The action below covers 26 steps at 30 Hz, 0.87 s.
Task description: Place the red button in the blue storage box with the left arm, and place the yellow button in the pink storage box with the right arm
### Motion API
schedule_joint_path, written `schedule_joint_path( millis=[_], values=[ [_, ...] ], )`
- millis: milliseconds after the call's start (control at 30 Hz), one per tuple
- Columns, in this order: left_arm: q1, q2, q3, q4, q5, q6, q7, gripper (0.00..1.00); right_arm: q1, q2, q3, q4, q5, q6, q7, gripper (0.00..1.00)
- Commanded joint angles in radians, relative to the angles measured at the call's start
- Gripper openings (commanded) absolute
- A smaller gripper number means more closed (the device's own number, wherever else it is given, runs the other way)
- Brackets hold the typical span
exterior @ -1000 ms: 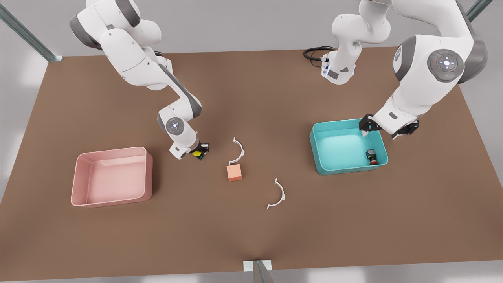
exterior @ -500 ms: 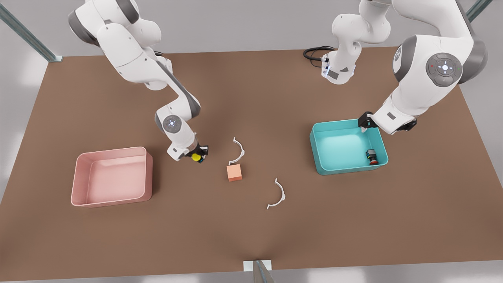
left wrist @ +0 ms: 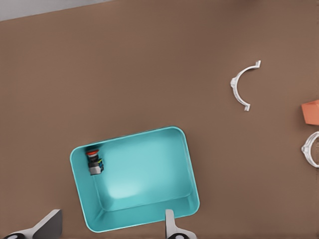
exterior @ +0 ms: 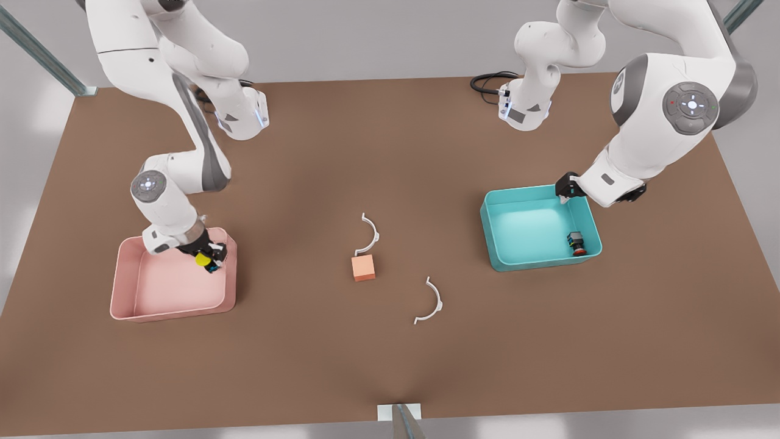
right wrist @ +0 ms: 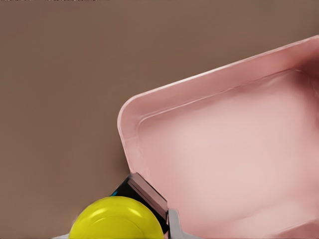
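Right gripper [exterior: 210,261] carries yellow button [exterior: 202,259] over pink box [exterior: 125,286]; red button [exterior: 577,243] already in blue box [exterior: 495,244].

Right gripper's fingers are pinched on the yellow button, cap facing out sideways, held above the pink box's corner nearest the table centre. In the right wrist view the box floor [right wrist: 239,169] lies just ahead of and below the fingers, and the button [right wrist: 117,219] sits close to the rim, so the drop likely needs a small shift further inward before release. Left gripper [exterior: 565,190] waits over the far rim of the blue box, fingers spread and empty; the red button lies on its side in the box corner, apart from those fingers.
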Motion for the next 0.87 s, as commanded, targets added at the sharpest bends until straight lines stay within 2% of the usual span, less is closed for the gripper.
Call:
schedule_joint_path(
  millis=[0,100,133,200,233,267,300,333,367,400,433,467,600,833],
  values=[
    [0.002,-0.005,0.002,0.0,-0.019,0.0,0.003,1.0,-0.092,0.011,0.039,0.001,-0.001,-0.038,-0.324,0.58],
    [0.002,-0.006,0.002,0.01,-0.018,-0.002,0.0,1.0,-0.155,0.033,0.045,-0.003,0.0,-0.035,-0.393,0.59],
    [0.001,-0.006,0.002,0.011,-0.018,-0.002,-0.001,1.0,-0.153,0.036,0.044,-0.007,0.0,-0.035,-0.393,0.68],
    [0.001,-0.006,0.002,0.013,-0.018,-0.002,-0.001,1.0,-0.144,0.047,0.041,-0.016,0.002,-0.03,-0.386,0.77],
    [0.002,-0.006,0.002,0.013,-0.018,-0.002,-0.001,1.0,-0.141,0.051,0.039,-0.016,0.003,-0.028,-0.38,0.94],
    [0.002,-0.006,0.002,0.013,-0.018,-0.002,0.0,1.0,-0.086,0.039,0.001,-0.005,0.005,-0.039,-0.36,1.0],
    [0.002,-0.006,0.002,0.013,-0.018,-0.002,0.0,1.0,0.06,0.013,-0.137,0.013,0.008,-0.076,-0.358,1.0],
    [0.002,-0.006,0.002,0.013,-0.018,-0.002,0.0,1.0,0.135,-0.027,-0.186,0.085,0.09,-0.229,-0.361,1.0],
    [0.002,-0.006,0.002,0.013,-0.018,-0.002,0.0,1.0,0.195,-0.016,-0.207,0.307,0.124,-0.502,-0.312,1.0],
    [0.002,-0.006,0.002,0.013,-0.018,-0.002,0.0,1.0,0.256,-0.012,-0.241,0.418,0.121,-0.666,-0.281,1.0],
    [0.002,-0.006,0.002,0.013,-0.018,-0.002,0.0,1.0,0.252,-0.012,-0.255,0.501,0.118,-0.752,-0.332,1.0],
    [0.002,-0.006,0.002,0.013,-0.016,-0.002,0.0,1.0,0.247,0.05,-0.261,0.663,0.106,-0.91,-0.337,1.0],
    [0.001,-0.005,0.002,0.016,-0.013,-0.002,0.0,1.0,0.215,0.172,-0.218,0.805,0.109,-0.929,-0.337,1.0],
    [-0.001,-0.005,0.002,0.019,-0.013,-0.002,0.0,1.0,0.24,0.173,-0.22,0.874,0.112,-0.921,-0.327,1.0]
  ],
)
